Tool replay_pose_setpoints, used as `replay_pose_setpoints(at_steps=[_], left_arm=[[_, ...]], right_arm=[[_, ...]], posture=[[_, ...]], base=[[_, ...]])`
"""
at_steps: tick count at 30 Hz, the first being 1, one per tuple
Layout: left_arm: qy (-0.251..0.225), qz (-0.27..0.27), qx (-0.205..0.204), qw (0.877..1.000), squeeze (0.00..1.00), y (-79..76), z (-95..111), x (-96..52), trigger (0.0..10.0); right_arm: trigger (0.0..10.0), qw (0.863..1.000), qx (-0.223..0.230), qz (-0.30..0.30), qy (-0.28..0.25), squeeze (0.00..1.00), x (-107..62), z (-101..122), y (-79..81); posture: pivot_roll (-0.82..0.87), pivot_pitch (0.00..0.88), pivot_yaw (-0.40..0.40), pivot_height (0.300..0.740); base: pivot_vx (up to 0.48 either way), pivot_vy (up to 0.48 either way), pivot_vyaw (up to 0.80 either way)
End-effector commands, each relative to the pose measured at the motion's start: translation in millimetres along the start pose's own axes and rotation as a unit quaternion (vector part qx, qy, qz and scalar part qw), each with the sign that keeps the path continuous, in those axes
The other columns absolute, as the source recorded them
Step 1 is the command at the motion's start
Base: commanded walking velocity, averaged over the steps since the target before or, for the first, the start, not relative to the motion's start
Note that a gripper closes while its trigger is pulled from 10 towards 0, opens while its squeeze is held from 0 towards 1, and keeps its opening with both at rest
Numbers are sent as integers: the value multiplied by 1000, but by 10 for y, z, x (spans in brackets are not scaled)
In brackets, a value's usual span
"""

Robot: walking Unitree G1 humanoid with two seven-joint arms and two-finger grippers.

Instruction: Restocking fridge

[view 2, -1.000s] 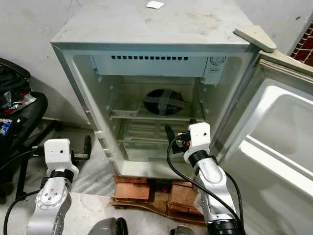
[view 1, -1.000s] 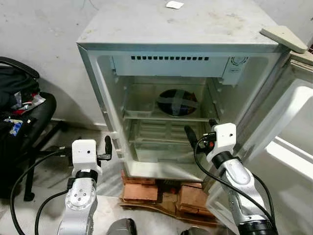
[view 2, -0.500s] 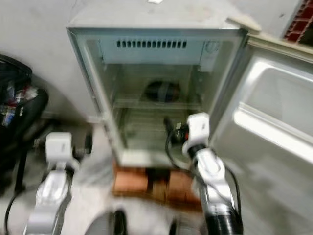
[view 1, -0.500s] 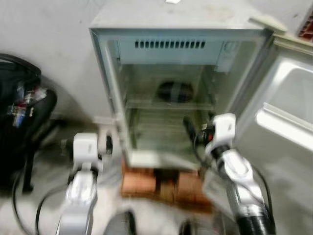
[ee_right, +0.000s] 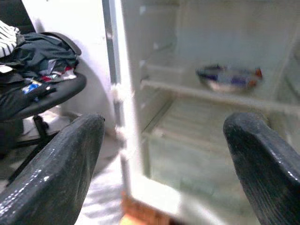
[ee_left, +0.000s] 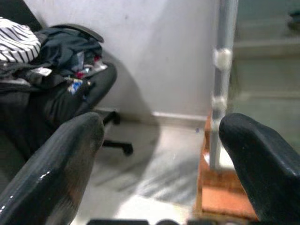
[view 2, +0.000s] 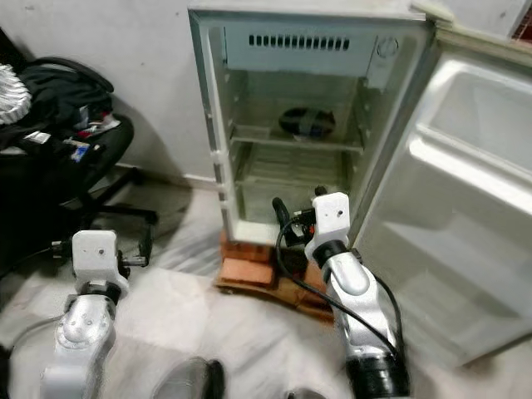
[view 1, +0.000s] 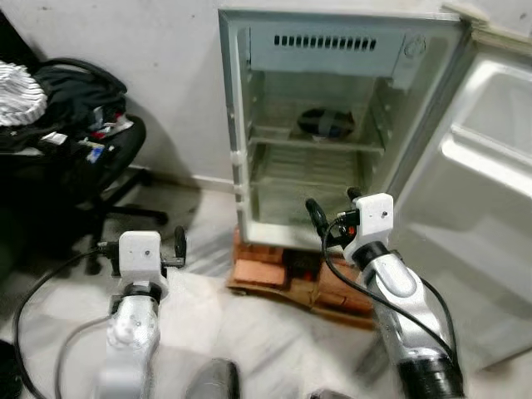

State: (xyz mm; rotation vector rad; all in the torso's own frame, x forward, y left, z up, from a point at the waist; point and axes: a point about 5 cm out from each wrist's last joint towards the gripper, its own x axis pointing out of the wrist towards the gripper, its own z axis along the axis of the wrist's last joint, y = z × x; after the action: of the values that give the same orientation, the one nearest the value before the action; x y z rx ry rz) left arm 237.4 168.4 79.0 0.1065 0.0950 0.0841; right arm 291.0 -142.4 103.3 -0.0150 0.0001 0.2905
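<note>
At your far left, a black office chair (view 1: 75, 166) is sitting piled with clothes and small packets against the wall, well apart from the fridge. Those packets may be the stock to fetch, but you are too far off to tell what they are.

Next comes your left gripper (view 1: 179, 247), hanging low over the pale floor (view 1: 266, 349), its 2 fingers (ee_left: 56, 164) spread wide and holding nothing. Its wrist view is looking past the chair on one side and the fridge's door frame on the other.

The fridge (view 1: 332, 50) is standing open on a stack of bricks (view 1: 274, 278), with 1 dark wrapped item (view 1: 326, 123) already lying on the upper shelf, toward the front. The lower shelf is looking bare.

Your right gripper (view 1: 331, 214) is hovering just in front of the lower opening, its 2 fingers (ee_right: 51, 178) also spread and carrying nothing. The wrapped item is lying up and ahead of those fingers, its long axis running across the shelf.

At your far right, the white door (view 1: 490, 191) is swinging wide.

With both grippers bare, restocking is probably calling for a turn toward the chair, and your left arm is the nearer 1 to it.
</note>
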Motion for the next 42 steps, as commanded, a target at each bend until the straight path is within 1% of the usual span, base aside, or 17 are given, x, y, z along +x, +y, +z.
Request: replay_pose_setpoints(at_steps=[1,4,8,11,14,15,17,18,20,23,29,37,39,40,41,42], left_arm=[[-5,-1,4,1000,0,11,24,12,10000],[-5,-1,3,1000,0,6,27,12,10000],[-6,-2,0,1000,0,-8,27,5,10000],[-15,-15,0,1000,0,-28,42,-10,10000],[-14,-18,-5,1000,0,-40,35,-19,10000],[-13,-18,-6,1000,0,-41,34,-18,10000],[-12,-19,-5,1000,0,-45,29,-15,10000],[-12,-19,-4,1000,0,-47,27,-17,10000],[-12,-21,-4,1000,0,-51,24,-14,10000],[-13,-22,-5,1000,0,-53,27,-2,10000],[-14,-22,-5,1000,0,-59,31,4,10000],[-13,-22,-4,1000,0,-59,26,-3,10000],[-13,-22,-5,1000,0,-61,26,-6,10000],[-13,-23,-5,1000,0,-62,26,-8,10000],[-13,-23,-5,1000,0,-63,26,-10,10000],[-13,-23,-5,1000,0,-64,26,-10,10000]], right_arm=[[10000,1000,1,-11,2,0,-5,5,-24],[10000,1000,2,-16,5,0,-7,-5,-37],[10000,1000,1,-21,13,0,-10,-28,-58],[10000,998,-10,-52,21,0,-30,-62,-99],[10000,996,-38,-72,30,0,-47,-119,-137],[10000,997,-28,-68,27,0,-44,-126,-129],[10000,997,17,-72,28,0,-36,-147,-109],[10000,996,22,-76,31,0,-36,-151,-109],[10000,998,-28,-56,17,0,-16,-108,-85],[10000,999,-16,-23,30,0,-15,-103,-26],[10000,1000,-13,-4,21,0,-19,-91,11],[10000,1000,2,13,22,0,-15,-95,35],[10000,998,34,59,14,0,-38,-78,103],[10000,993,47,104,28,0,-74,-102,174],[10000,988,51,142,40,0,-113,-127,228],[10000,986,48,151,42,0,-125,-134,239]], posture=[[-48,89,38,740],[-48,92,38,740],[-48,96,38,740],[-51,98,36,740],[-54,101,35,740],[-54,105,34,740],[-56,109,35,740],[-56,109,35,740],[-62,106,33,740],[-63,107,32,740],[-61,112,29,740],[-58,114,28,740],[-58,114,27,740],[-57,116,28,740],[-57,116,28,740],[-57,116,28,740]], base=[[-277,0,0],[-274,0,0],[0,0,0],[0,0,0],[0,0,0],[0,0,0],[0,-169,0],[0,-337,0],[0,-463,0],[0,-461,0],[0,-439,0],[0,-433,0],[0,-429,0],[0,-420,0],[0,-420,0],[0,-420,0]])
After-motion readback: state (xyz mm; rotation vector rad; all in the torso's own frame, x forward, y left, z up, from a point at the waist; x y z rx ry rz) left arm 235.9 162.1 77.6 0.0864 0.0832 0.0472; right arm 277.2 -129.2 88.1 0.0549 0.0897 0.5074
